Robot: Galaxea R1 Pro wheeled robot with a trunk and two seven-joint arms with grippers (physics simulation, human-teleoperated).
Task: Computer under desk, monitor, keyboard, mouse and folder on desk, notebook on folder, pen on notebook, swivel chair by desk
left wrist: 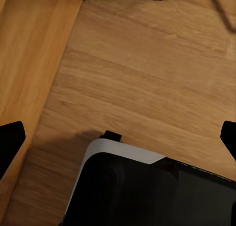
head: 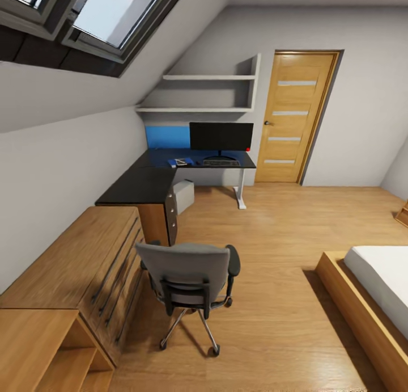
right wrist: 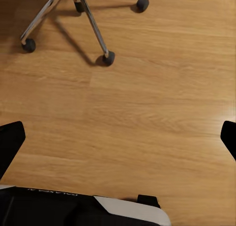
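Observation:
The black L-shaped desk (head: 144,185) stands in the far left corner. On it are the wide black monitor (head: 221,137), the keyboard (head: 221,163) in front of it, and the blue folder (head: 177,163) to the keyboard's left. A small pale notebook (head: 182,161) lies on the folder. The grey computer (head: 183,195) sits under the desk. The grey swivel chair (head: 190,270) stands apart from the desk, its back toward me, and its chrome base (right wrist: 73,14) is in the right wrist view. I cannot make out the mouse or the pen. My left gripper (left wrist: 119,137) and right gripper (right wrist: 119,137) hang open over the floor.
A light wood cabinet (head: 73,261) lines the left wall in front of the desk. A bed (head: 374,290) fills the right side, and a wooden door (head: 297,117) is at the back. Open wood floor lies between chair, desk and bed.

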